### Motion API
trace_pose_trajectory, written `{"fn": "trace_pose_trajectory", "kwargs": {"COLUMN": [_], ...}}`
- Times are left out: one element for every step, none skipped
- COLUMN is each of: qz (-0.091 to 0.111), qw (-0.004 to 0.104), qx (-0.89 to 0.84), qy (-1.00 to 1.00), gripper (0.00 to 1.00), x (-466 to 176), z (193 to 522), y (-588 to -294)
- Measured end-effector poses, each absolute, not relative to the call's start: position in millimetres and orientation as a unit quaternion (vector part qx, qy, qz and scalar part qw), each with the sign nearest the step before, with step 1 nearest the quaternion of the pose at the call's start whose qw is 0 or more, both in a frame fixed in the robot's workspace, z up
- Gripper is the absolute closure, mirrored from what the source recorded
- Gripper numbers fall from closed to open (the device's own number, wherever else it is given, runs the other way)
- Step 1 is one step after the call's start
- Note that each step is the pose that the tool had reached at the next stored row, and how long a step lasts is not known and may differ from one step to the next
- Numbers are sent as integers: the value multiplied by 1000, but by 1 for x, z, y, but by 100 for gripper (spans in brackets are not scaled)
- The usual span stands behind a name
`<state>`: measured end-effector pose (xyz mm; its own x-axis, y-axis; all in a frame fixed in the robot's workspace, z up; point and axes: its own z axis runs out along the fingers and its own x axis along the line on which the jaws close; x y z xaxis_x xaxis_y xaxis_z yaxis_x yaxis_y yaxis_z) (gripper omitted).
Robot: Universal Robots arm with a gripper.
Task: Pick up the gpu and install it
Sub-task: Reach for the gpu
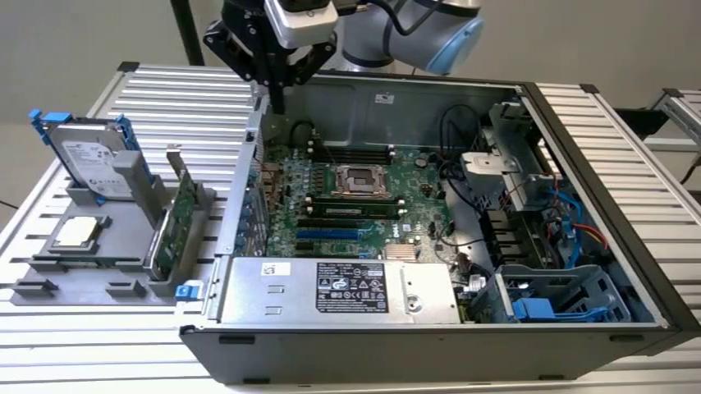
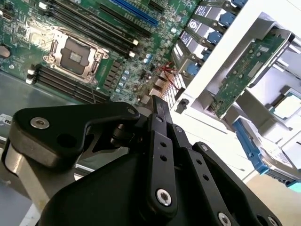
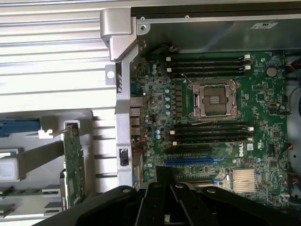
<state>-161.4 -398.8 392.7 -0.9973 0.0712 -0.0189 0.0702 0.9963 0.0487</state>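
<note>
The gpu [image 1: 170,226] stands on edge in a grey holder [image 1: 110,246] on the exterior view's left, outside the computer case, with its green board face showing and its silver bracket pointing up. It also appears in the first wrist view as the gpu [image 3: 73,162] and in the second wrist view as the gpu [image 2: 240,77]. My gripper [image 1: 278,103] hangs shut and empty above the far left corner of the open case, apart from the card. Its black fingertips [image 2: 159,106] are pressed together, and the gripper [image 3: 163,170] hovers over the motherboard's edge.
The open case [image 1: 592,164] holds a motherboard [image 1: 350,197] with an empty CPU socket [image 3: 212,99], RAM slots and a blue slot [image 3: 188,160]. A power supply [image 1: 340,289] lies at the near side. A hard drive in a blue frame [image 1: 93,156] and a CPU chip [image 1: 77,232] sit in the holder.
</note>
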Motion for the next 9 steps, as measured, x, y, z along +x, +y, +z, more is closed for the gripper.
{"fn": "trace_pose_trajectory", "kwargs": {"qz": [24,24,24,24,24,24,24,24,24], "qw": [10,10,10,10,10,10,10,10,10], "qx": [35,35,35,35,35,35,35,35,35], "qy": [999,999,999,999,999,999,999,999,999], "gripper": [100,100,100,100,100,100,100,100,100], "x": [-162,-163,-164,-165,-166,-167,-168,-169,-170], "z": [393,393,393,393,393,393,393,393,393], "y": [-399,-399,-399,-399,-399,-399,-399,-399,-399]}}
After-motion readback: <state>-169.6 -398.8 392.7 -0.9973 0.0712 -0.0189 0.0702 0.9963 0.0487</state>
